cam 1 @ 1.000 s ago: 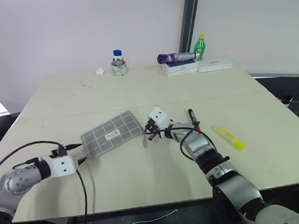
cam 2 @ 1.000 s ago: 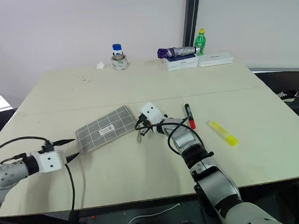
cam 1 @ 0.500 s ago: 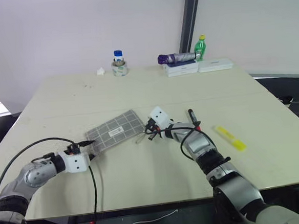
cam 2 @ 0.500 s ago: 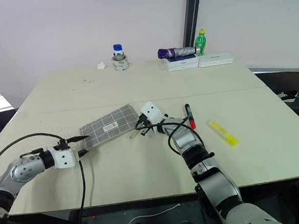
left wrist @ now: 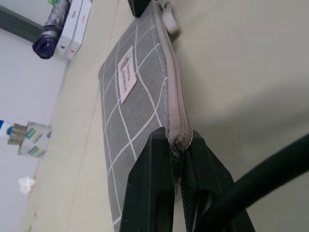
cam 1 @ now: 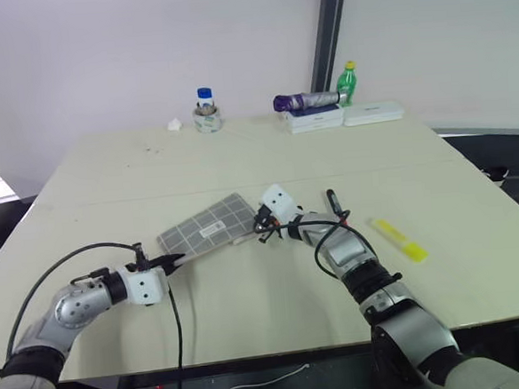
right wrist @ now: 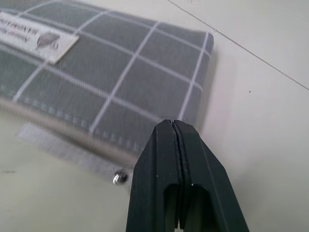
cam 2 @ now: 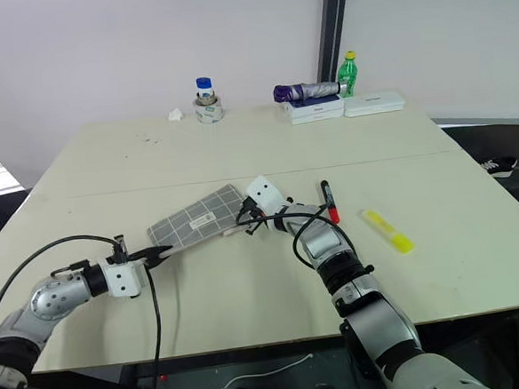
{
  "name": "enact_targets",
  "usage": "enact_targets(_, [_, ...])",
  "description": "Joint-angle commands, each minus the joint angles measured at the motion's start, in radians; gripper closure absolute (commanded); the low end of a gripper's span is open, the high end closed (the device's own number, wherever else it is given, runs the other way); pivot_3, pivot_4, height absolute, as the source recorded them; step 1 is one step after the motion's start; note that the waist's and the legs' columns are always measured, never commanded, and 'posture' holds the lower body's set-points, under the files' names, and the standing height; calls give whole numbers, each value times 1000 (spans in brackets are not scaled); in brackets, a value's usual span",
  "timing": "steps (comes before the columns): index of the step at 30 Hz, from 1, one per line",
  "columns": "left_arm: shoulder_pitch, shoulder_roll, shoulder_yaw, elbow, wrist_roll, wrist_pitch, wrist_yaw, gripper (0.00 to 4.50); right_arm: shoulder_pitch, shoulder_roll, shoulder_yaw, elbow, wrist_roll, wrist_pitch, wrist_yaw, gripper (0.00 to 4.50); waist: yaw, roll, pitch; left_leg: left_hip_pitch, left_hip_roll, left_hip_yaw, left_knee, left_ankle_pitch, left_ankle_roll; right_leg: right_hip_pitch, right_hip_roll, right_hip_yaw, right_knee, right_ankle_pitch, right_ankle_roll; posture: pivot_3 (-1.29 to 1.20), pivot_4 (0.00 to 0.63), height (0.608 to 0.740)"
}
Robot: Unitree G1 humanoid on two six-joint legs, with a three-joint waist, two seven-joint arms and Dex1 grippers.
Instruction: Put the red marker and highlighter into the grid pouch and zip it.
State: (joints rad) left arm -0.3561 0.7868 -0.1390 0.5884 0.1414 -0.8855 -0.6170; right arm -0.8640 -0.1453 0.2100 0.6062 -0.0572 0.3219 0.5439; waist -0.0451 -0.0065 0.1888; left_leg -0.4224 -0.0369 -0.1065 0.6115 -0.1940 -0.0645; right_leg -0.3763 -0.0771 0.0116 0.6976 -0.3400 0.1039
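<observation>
The grid pouch (cam 1: 207,229) is grey with white lines and a white label, and lies tilted at the table's middle. My left gripper (cam 1: 177,258) is shut on its near left corner; in the left wrist view the fingers (left wrist: 149,193) pinch the end of the zipper edge of the pouch (left wrist: 130,111). My right gripper (cam 1: 258,223) is shut at the pouch's right end, its tips at the edge of the pouch (right wrist: 120,72), with the pull tab (right wrist: 63,145) lying loose beside them. The red marker (cam 1: 334,205) lies just right of that wrist. The yellow highlighter (cam 1: 399,240) lies farther right.
At the table's far edge stand a blue-capped bottle on a tape roll (cam 1: 205,109), a crumpled tissue (cam 1: 173,124), a purple umbrella (cam 1: 305,100) on white boxes (cam 1: 370,112), and a green bottle (cam 1: 347,81). A black cable (cam 1: 170,316) loops from my left wrist.
My left gripper moved right to the pouch's near left corner and shut on it. The pouch shifted right. My right gripper stayed in place.
</observation>
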Motion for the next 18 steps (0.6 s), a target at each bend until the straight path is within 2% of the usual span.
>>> enact_targets(1, [83, -23, 23, -217, -136, 193, -46, 4432, -9, -40, -16, -87, -12, -29, -4, 4500, 0, 0, 0, 0, 0, 0, 0, 0, 0, 0, 0, 0, 0, 0, 0, 0, 150, 737])
enact_targets(4, [164, -33, 60, -405, -232, 393, -56, 4432, 1, -99, -32, -161, -14, -37, 3, 4500, 0, 0, 0, 0, 1, 0, 0, 0, 0, 0, 0, 1, 0, 0, 0, 0, 150, 737])
enact_targets(7, [261, -53, 94, -631, -355, 623, -36, 4432, 41, -213, -62, -319, 17, -22, 82, 4500, 1, 0, 0, -1, 1, 0, 0, 0, 0, -1, 0, 1, 0, 0, 0, 0, 150, 737])
enact_targets(10, [309, -89, 121, -794, -401, 797, 18, 4432, 87, -295, -119, -460, 105, 98, 166, 4500, 3, 0, 0, -2, 2, 0, 0, 0, 0, -1, -1, 1, -1, 0, 0, 0, 150, 737])
enact_targets(16, [331, -193, 128, -962, -439, 1011, 99, 4500, 225, -378, -210, -738, 274, 375, 238, 1679, 1, -1, 0, 0, 2, 0, 0, 0, 0, 2, 0, 1, -1, 0, 0, 0, 150, 737])
enact_targets(18, [327, -222, 129, -992, -452, 1054, 111, 4500, 258, -374, -226, -777, 301, 432, 215, 1679, 1, -1, 0, 0, 2, 0, 0, 0, 0, 2, 1, 1, -1, 0, 0, 0, 150, 737])
